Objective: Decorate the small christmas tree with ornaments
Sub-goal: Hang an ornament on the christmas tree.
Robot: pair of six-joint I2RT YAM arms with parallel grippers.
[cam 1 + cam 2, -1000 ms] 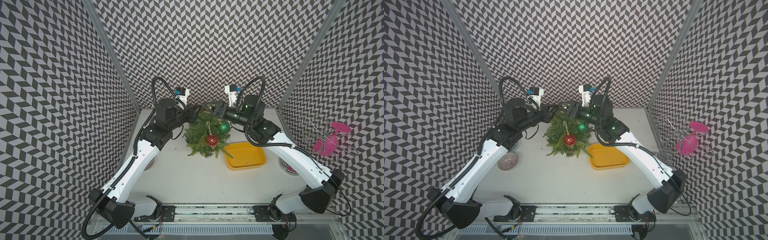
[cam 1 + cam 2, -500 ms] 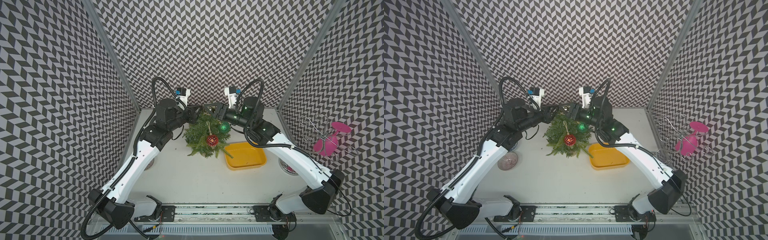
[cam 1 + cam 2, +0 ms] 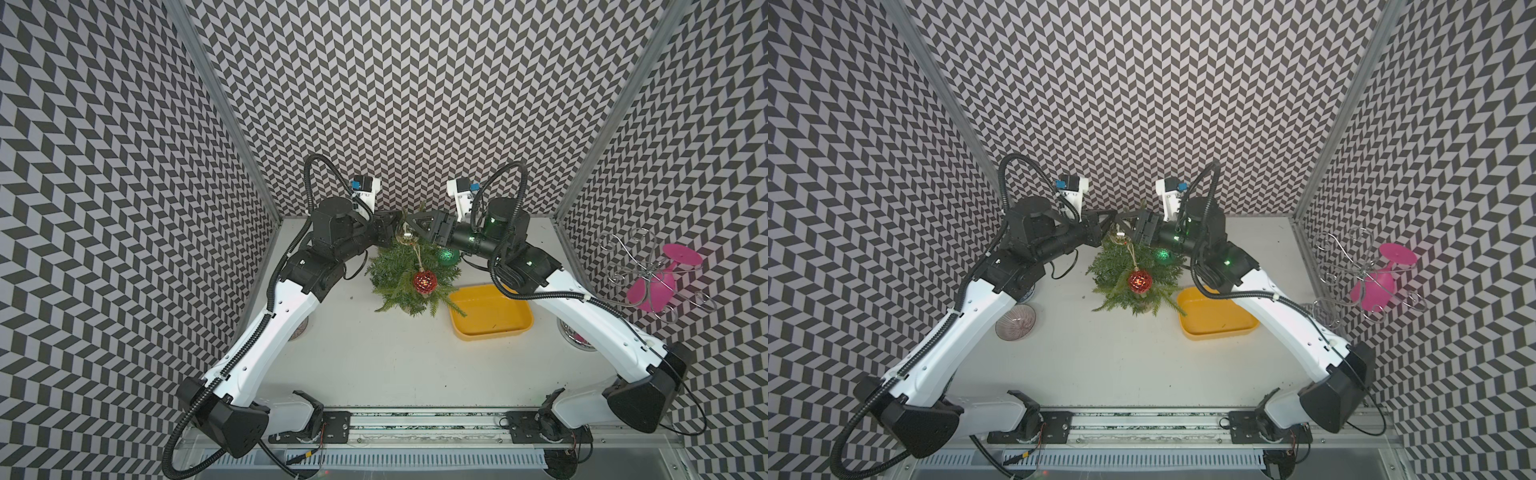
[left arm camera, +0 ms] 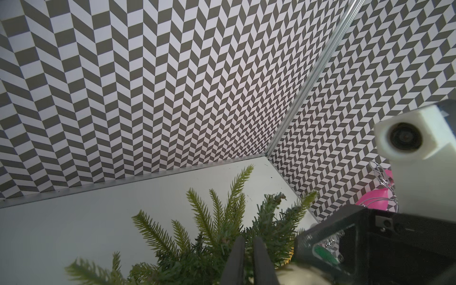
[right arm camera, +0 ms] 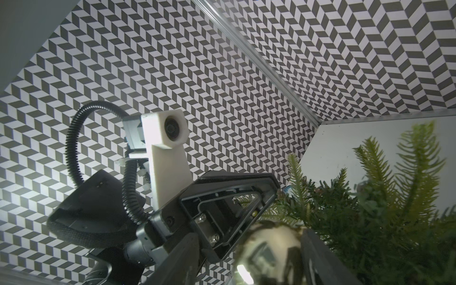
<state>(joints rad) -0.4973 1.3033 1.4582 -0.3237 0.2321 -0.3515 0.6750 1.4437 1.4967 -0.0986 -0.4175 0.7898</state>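
The little tree (image 3: 409, 272) stands mid-frame in both top views, just left of the yellow tray (image 3: 490, 328), with a red ball (image 3: 424, 281) and a green ball (image 3: 447, 254) hanging on it. Above its top the right gripper (image 3: 413, 221) has its jaws parted either side of the gold ball (image 5: 269, 249). The left gripper (image 4: 248, 244) is pinched almost closed, on what I can't make out.

Bright, even light falls from overhead, leaving only soft, faint shadows on the table (image 3: 374, 353). The wall chevrons (image 3: 415, 83) bow toward the edges in both top views. The gold bauble (image 5: 269, 249), between the fingers of the right pincer (image 5: 246, 244), is blurred and carries a white glare spot.
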